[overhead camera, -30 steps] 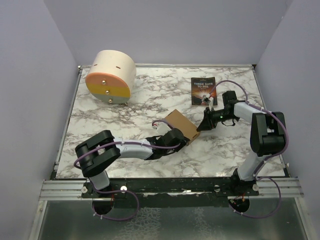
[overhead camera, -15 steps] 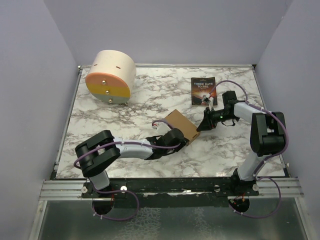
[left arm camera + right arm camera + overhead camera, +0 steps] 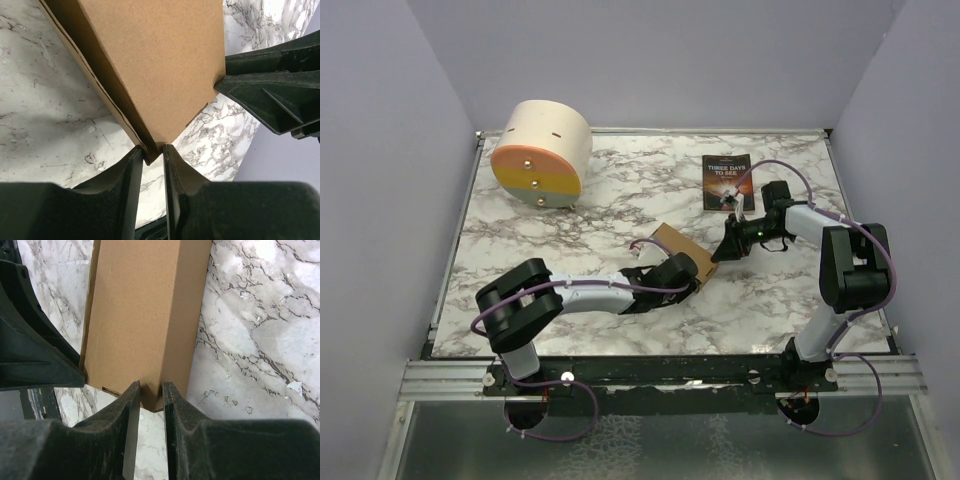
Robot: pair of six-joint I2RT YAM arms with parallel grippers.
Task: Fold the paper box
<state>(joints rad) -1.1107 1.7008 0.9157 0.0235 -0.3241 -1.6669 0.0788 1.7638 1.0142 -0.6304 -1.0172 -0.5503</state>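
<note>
The paper box is a folded brown cardboard block lying mid-table between both grippers. My left gripper reaches in from the left at the box's near right corner. In the left wrist view its jaws stand narrow, pinching that corner of the box. My right gripper comes from the right and meets the box's right end. In the right wrist view its fingers clamp a bottom corner edge of the box. Each wrist view shows the other gripper's black finger touching the box's side.
A dark paperback book lies at the back right, just behind the right arm. A big cream cylinder with an orange-yellow face stands at the back left. The marble table is walled by grey panels on three sides.
My left gripper has stayed at the box's near side and its jaws have narrowed onto the corner. The right gripper has hardly moved.
</note>
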